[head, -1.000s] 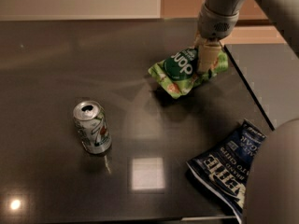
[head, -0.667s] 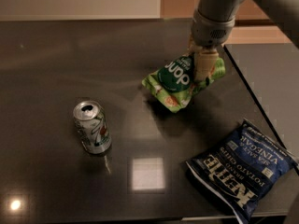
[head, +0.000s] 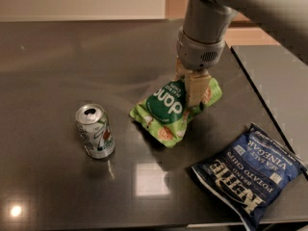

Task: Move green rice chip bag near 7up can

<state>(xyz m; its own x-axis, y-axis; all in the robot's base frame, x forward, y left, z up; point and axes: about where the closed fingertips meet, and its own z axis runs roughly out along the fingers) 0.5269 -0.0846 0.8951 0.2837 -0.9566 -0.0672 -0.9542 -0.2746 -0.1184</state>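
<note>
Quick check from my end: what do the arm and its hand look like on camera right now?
The hand, at the green rice chip bag, has flat, pale beige fingers. They come out of a rounded grey wrist housing with a small dotted grille on its front. Above it, the arm is a smooth light grey cylinder. No cables or lettering show.

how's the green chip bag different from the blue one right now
The green rice chip bag is light green and smaller; the blue chip bag is dark blue and larger. The gripper, at the green rice chip bag's upper right, pinches it crumpled; the blue chip bag lies flat and untouched. Both are snack bags with white lettering.
</note>
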